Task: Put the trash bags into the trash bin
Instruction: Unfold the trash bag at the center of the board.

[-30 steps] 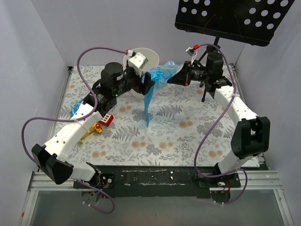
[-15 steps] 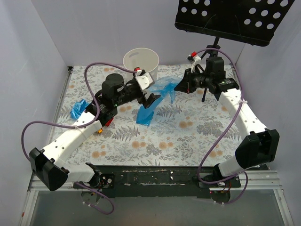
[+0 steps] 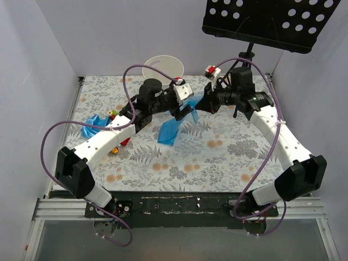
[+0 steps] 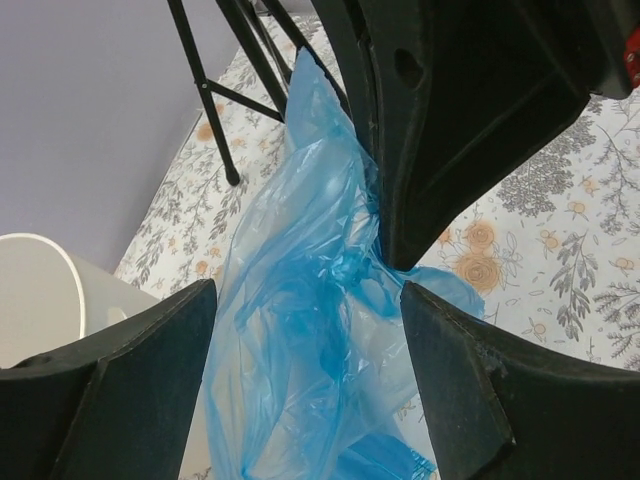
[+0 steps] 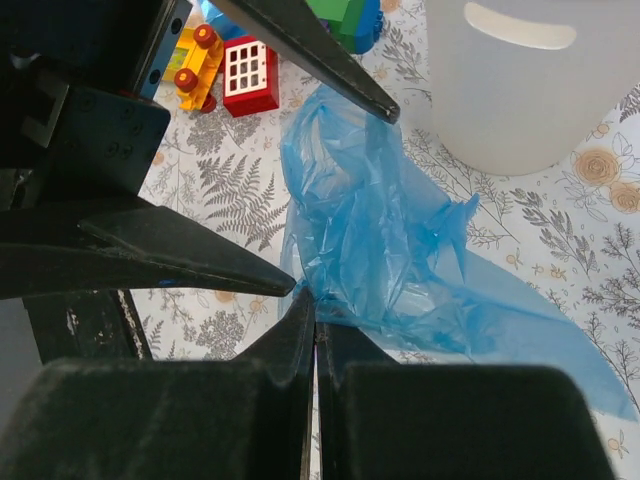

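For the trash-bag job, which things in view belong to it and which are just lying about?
Belongs to the job:
- translucent blue plastic trash bag
- second crumpled blue plastic bag, at the table's left
- cream-white round plastic bin

Just lying about:
- small multicoloured toy blocks
- black perforated music stand

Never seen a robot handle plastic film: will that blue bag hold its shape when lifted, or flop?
Probably floppy: the blue bag droops crumpled from the right gripper. Likely very light, being thin see-through film. Its gloss suggests slipperiness.
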Controlling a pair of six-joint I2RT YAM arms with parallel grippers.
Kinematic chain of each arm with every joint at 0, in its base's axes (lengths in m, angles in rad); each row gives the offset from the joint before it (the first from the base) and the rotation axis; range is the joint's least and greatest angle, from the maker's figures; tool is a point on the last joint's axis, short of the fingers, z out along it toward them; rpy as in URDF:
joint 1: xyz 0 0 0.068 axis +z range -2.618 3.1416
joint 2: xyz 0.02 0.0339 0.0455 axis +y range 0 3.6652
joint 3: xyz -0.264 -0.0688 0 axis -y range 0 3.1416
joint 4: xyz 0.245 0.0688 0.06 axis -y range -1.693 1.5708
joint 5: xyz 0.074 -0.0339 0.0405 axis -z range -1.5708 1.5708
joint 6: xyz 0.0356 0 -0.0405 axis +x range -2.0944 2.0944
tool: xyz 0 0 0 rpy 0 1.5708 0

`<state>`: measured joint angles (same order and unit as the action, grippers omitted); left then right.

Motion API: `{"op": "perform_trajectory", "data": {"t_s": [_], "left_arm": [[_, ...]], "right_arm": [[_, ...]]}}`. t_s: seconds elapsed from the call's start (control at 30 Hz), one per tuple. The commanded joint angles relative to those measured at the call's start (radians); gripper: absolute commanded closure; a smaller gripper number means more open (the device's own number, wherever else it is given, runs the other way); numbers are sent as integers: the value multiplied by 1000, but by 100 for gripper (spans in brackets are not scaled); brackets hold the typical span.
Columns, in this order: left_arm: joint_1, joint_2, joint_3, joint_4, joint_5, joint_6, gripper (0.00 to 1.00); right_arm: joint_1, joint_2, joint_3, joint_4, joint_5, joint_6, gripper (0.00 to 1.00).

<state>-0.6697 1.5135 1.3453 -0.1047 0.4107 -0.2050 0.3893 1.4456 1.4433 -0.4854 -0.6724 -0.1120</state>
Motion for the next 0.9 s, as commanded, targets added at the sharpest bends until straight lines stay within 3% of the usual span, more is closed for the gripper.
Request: {"op": "perform_trajectory", "data": {"t_s": [0.0,0.17,0.3,0.4,0.6,0.87], "left_arm": [[-2,-32,72,-47,69,33,26],[21,-76,113,-125,158,73,13],[42,-61,190,-284,195,153,12],[48,-36,221,-361,215,180,16],[48,11,221,-368,214,199,31],[48,22,186,-354,220,253,40]], "right_arm": [[17,-45,39,-24,-3,-101,99],[22,-56,42,-59,2,-192,99],[37,-67,45,-88,2,-285,99],[54,-73,45,-101,8,-325,99],[75,-85,48,-114,-3,-350,99],[88,-86,65,-145,0,-379,99]]}}
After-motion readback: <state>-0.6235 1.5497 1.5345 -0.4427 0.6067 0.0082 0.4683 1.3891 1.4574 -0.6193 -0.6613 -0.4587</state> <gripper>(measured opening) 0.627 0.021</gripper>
